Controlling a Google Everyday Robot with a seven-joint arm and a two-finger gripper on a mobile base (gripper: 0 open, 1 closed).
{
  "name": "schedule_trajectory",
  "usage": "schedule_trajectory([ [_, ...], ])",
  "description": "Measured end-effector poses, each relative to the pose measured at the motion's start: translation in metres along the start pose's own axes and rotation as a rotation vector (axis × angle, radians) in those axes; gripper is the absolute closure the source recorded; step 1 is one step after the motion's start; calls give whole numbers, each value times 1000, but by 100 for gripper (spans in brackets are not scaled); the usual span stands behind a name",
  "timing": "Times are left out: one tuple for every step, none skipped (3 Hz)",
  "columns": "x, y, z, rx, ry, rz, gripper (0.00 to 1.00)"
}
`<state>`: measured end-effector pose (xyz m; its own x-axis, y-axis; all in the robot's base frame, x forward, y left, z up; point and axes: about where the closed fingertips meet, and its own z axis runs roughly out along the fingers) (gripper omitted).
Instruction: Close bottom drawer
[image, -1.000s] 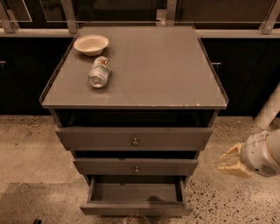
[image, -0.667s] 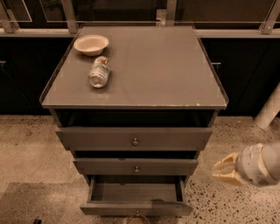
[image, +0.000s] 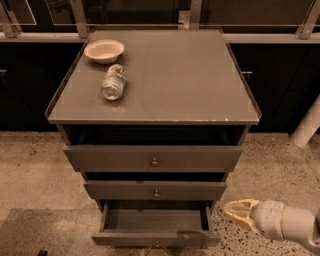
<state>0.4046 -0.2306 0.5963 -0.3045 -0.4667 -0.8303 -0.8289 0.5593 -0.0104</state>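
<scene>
The bottom drawer (image: 135, 238) of the grey cabinet (image: 165, 100) is pulled well out, and its inside looks empty. Its flat front lies at the bottom edge of the view, with the small knob (image: 158, 245) just showing. My gripper (image: 239, 213) is low at the right, just right of the drawer's front right corner and apart from it. Its pale fingers point left and are shut on nothing.
The top drawer (image: 154, 159) and the middle drawer (image: 156, 191) stand slightly out. A white bowl (image: 104, 50) and a lying plastic bottle (image: 114, 82) are on the cabinet top. Speckled floor lies on both sides. A white post (image: 307, 125) stands at right.
My gripper has moved down and to the left, closer to the bottom drawer's right front corner. The drawers, bowl and bottle have not moved.
</scene>
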Motion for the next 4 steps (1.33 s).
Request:
schedule_trajectory([
  [49,-11,40,-7,-77,49,100],
  [72,2,63,-44,-104,104,100],
  [72,2,63,-44,-104,105,100],
  [114,8,79,-38,-119,185,100],
])
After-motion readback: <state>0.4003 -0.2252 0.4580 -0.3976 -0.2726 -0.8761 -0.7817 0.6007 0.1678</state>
